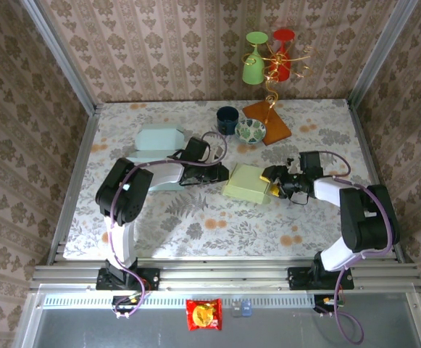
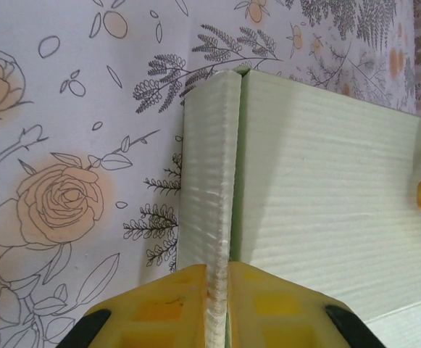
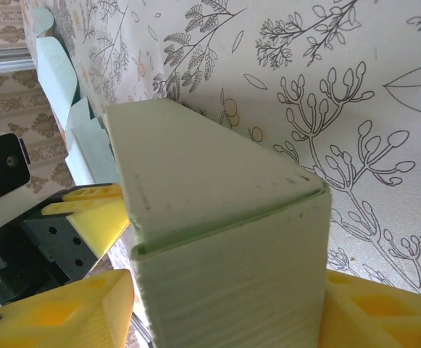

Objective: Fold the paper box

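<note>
**Fold the paper box: seam pinned, body being squared.** The paper box (image 1: 246, 183) lies on the bench (image 1: 196, 225) between the two tools, with one tool at each end. The left tool (image 2: 218, 283) is closed on the box. Its yellow fingers (image 2: 159, 308) pinch a thin ridge of card directly ahead of them, where a narrow panel (image 2: 206, 167) on their left meets the broad ribbed panel (image 2: 326, 174) on their right. The right tool (image 3: 224, 290) straddles the opposite end, with one pad (image 3: 58, 312) to each side of the end face. The pads lie at or against the side walls, but it cannot be told whether they press or merely flank. The step in hand appears to be squaring and closing the box body while the seam is pinned. To do it well, the left tool's pinch should be light enough not to crease the ridge, and in line with the seam. The right tool should close evenly, so that both pads meet the walls together and the end face is not skewed. It should then push straight along the box toward the left tool rather than downward, which could buckle the thin card. A second, mint-coloured box (image 1: 159, 138) lies behind the left tool, apart from the work.
</note>
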Available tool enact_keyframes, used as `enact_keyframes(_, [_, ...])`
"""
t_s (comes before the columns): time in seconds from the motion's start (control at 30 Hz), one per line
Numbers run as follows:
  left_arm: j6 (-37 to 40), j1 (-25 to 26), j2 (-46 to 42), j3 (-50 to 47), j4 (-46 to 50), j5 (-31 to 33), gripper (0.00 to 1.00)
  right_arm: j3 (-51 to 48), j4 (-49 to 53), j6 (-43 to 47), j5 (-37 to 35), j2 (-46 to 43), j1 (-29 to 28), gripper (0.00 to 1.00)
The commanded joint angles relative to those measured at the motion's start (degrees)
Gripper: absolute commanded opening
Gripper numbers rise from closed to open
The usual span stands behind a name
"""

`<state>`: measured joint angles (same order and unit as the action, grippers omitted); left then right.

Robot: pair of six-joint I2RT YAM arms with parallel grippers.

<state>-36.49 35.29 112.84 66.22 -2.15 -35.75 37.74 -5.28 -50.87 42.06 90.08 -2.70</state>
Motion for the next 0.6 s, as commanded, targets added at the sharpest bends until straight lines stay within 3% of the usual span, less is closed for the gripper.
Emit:
enact_keyframes(0.0, [-1.0, -0.2, -0.2, -0.8, -0.2, 0.0, 0.15, -1.2, -4.0, -3.1, 1.4, 0.6, -0.9, 0.61])
enact_keyframes(0.57, [-1.2, -0.1, -0.4, -0.6, -1.1, -0.3, 0.17, -1.0, -4.5, -8.4, -1.0, -0.9, -2.4, 0.48])
